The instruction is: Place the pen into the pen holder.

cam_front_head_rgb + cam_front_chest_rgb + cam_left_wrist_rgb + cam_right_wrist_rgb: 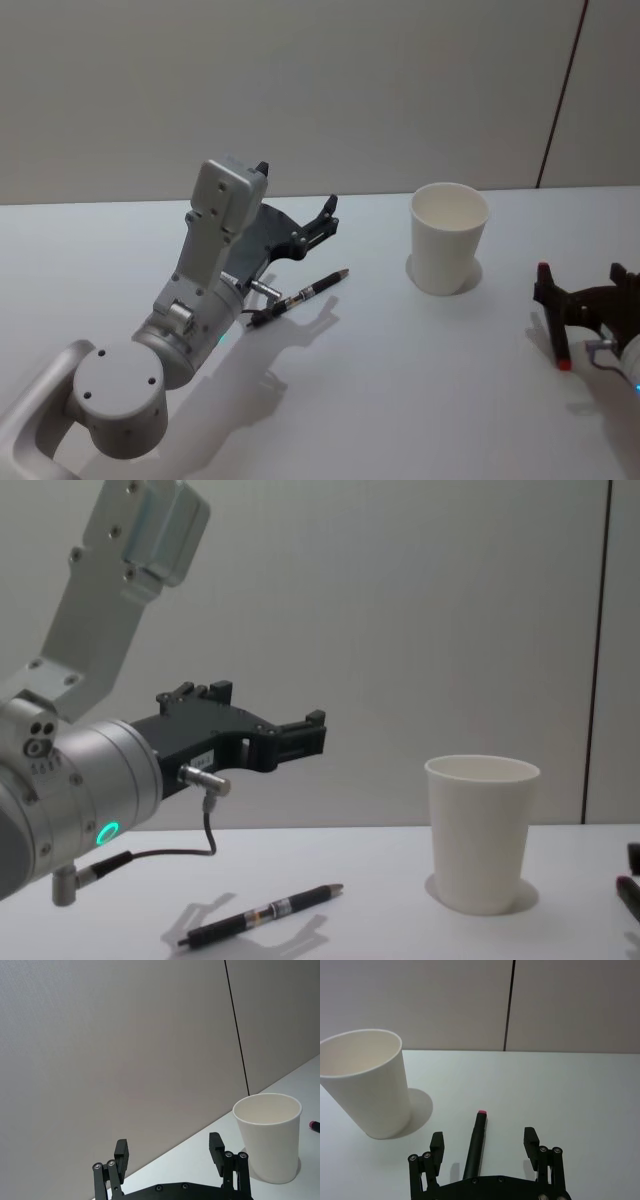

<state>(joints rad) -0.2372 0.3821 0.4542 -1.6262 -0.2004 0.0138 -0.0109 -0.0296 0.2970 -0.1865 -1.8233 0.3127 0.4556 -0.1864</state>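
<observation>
A black pen (300, 294) with a brownish tip lies flat on the white table, left of the pen holder; it also shows low in the chest view as the pen (265, 914). The pen holder (449, 238) is a plain white paper cup, upright and empty. My left gripper (329, 214) hangs open and empty above the table, just behind that pen and aimed toward the cup (268, 1136). A second black pen (475, 1147) with a pink end lies on the table between the open fingers of my right gripper (483, 1138), to the right of the cup.
The table (400, 400) is white and bare around the cup and pens. A grey wall with a dark vertical seam (560, 95) runs along the table's far edge.
</observation>
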